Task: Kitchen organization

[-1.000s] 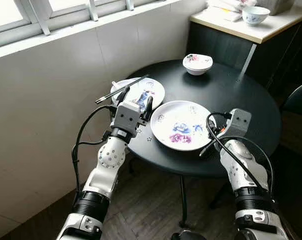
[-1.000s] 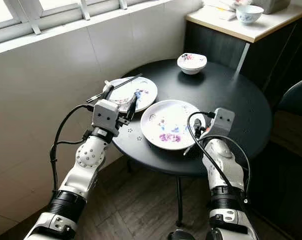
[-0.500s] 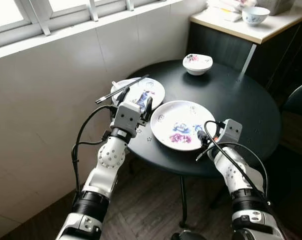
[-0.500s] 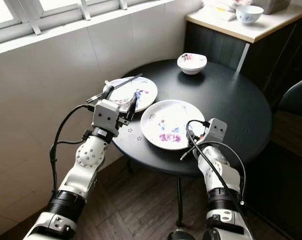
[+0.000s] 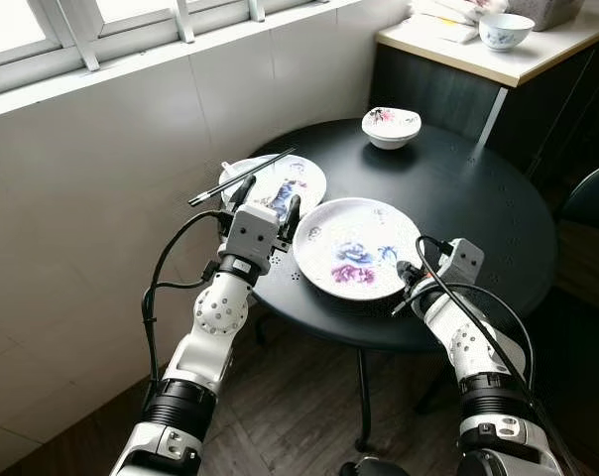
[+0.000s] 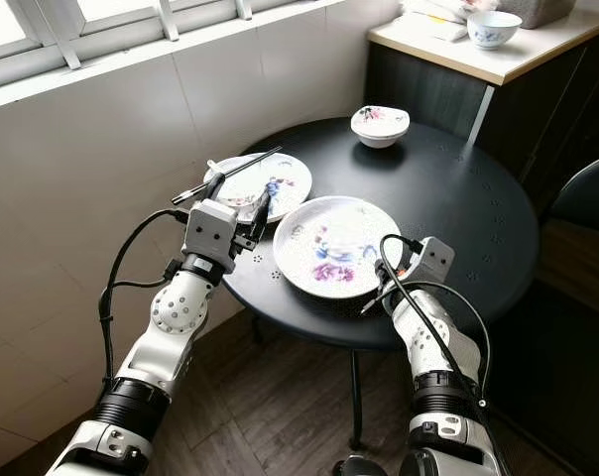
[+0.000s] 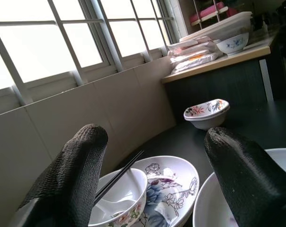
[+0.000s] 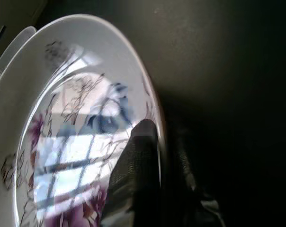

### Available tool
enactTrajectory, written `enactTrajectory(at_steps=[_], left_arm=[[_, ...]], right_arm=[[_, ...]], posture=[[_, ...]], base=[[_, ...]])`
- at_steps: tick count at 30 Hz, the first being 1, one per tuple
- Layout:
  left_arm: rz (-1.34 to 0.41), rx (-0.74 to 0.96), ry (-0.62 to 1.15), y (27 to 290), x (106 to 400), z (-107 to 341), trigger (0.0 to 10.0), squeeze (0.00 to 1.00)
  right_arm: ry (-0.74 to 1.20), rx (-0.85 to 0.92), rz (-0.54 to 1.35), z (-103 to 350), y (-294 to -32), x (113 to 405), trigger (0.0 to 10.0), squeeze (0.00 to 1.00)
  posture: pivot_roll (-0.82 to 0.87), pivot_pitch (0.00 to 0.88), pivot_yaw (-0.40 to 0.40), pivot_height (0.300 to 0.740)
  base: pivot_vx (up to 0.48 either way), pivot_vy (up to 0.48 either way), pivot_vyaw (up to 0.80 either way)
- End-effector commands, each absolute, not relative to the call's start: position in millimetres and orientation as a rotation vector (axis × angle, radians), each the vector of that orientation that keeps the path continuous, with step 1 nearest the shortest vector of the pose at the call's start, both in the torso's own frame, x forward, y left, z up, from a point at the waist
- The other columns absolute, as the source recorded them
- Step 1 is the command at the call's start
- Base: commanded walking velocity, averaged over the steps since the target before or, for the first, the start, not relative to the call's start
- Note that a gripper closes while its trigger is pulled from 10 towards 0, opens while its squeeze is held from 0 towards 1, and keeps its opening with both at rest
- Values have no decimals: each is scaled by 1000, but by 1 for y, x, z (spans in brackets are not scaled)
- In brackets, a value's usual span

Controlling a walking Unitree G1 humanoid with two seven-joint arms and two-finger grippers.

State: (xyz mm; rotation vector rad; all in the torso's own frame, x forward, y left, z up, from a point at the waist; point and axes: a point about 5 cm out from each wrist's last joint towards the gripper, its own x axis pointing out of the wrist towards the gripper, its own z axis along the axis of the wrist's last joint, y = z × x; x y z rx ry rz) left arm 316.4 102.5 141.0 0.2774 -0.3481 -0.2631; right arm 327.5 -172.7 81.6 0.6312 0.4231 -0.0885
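The big plate (image 5: 356,256) sits at the near edge of the round table (image 5: 478,188), tipped up slightly on the robot's right, where the right gripper (image 5: 411,275) has pinched its rim, one finger (image 8: 136,161) on top and one beneath. With so thin a hold, the plate could swing down or slip out and hit the floor. The left gripper (image 5: 264,204) hovers spread wide and empty by the small plate (image 5: 290,180). Its wrist view reveals chopsticks (image 7: 118,176) resting on a little bowl (image 7: 121,198), plus a far bowl (image 7: 207,112).
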Motion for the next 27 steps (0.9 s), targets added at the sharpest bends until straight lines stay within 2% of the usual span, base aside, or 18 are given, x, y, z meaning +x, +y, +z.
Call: enactTrajectory(at_steps=[1,9,14,23,27], left_arm=[[-267,299,-340,102,319,142,10000,0],[-267,299,-340,102,319,141,10000,0],[-266,300,-340,102,319,141,10000,0],[-262,300,-339,102,319,141,10000,0],[-259,302,-337,102,319,140,10000,0]], right_arm=[[427,671,-73,84,-167,330,0,0],[361,657,-182,94,-181,333,0,0],[308,692,-170,105,-178,336,0,0],[-51,653,-93,163,-182,341,0,0],[-170,527,-79,184,-189,340,0,0]], posture=[[-176,0,48,740],[-177,0,47,740],[-178,0,46,740],[-176,0,45,740],[-176,0,45,740]], base=[[0,0,0],[0,0,0],[0,0,0],[0,0,0],[0,0,0]])
